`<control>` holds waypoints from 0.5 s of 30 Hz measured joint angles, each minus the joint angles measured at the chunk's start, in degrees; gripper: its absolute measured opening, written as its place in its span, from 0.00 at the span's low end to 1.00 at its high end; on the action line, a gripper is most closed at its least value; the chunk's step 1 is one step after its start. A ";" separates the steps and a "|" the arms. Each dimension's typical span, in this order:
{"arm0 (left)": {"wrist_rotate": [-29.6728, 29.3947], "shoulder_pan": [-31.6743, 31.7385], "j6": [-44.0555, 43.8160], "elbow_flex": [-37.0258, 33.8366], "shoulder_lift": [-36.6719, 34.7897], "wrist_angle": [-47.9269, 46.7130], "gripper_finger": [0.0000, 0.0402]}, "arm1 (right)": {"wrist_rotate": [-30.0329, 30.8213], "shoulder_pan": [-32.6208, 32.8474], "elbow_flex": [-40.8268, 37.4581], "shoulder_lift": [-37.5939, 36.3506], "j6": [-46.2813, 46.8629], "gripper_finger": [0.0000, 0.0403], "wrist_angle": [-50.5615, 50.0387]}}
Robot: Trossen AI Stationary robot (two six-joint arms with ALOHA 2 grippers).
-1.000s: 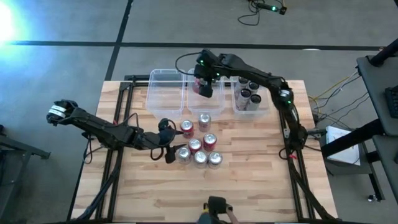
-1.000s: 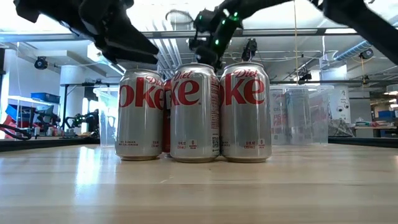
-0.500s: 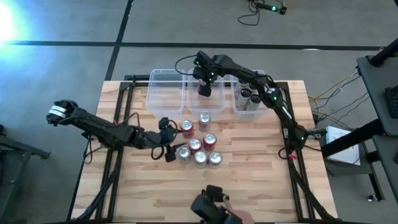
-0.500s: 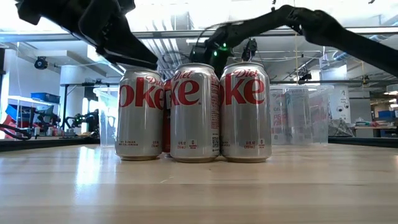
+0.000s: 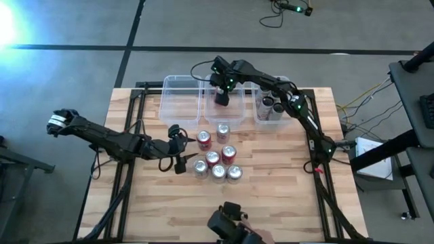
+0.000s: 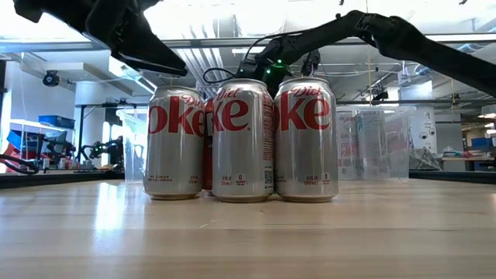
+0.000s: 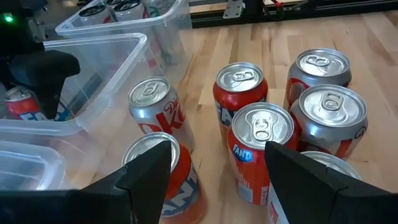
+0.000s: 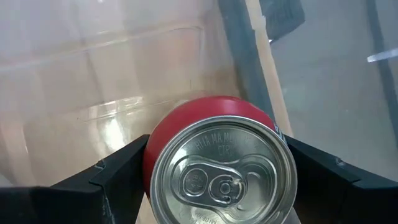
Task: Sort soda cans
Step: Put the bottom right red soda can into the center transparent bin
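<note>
Wooden bench (image 5: 271, 196) seen from above, carrying three clear bins along its far edge and a cluster of cans at its centre. The left bin (image 5: 180, 102) holds nothing visible; the middle bin (image 5: 234, 114) lies under the right arm; the right bin (image 5: 274, 116) contains silver-bodied cans (image 5: 268, 104) standing upright, their exact count not clear. The right arm reaches from the right side of the bench over the far edge, and its end effector (image 5: 222, 97) hangs above the middle bin, closed on a red can (image 8: 214, 163) held upright between the two fingers (image 8: 118, 174); the right wrist view shows the can's silver top and the bin's clear wall just beyond it. The left arm stretches from the left side toward the centre, and its end effector (image 5: 182, 163) sits just left of the cluster with fingers spread wide and nothing between them; in the left wrist view the two fingers (image 7: 152, 171) frame the nearest cans. The cluster (image 5: 215, 157) comprises about seven upright cans standing close together, some touching: red ones, including one (image 7: 239, 93) in the middle of the group, and silver ones. In the low view three silver cans (image 6: 242, 139) stand side by side at the near edge of the cluster, with a red can partly hidden behind them. A dark object (image 5: 227, 225) shows at the near edge of the bench; what it is cannot be told.
</note>
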 joint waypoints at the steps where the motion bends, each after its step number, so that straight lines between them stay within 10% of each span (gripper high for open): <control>1: 0.00 0.00 -0.03 0.00 -0.07 0.01 0.60 | -0.28 0.02 0.00 0.00 0.00 0.76 0.17; 15: 0.02 -0.02 -0.93 0.00 -0.02 -0.63 0.60 | -1.42 0.49 -0.02 0.00 0.28 0.87 1.37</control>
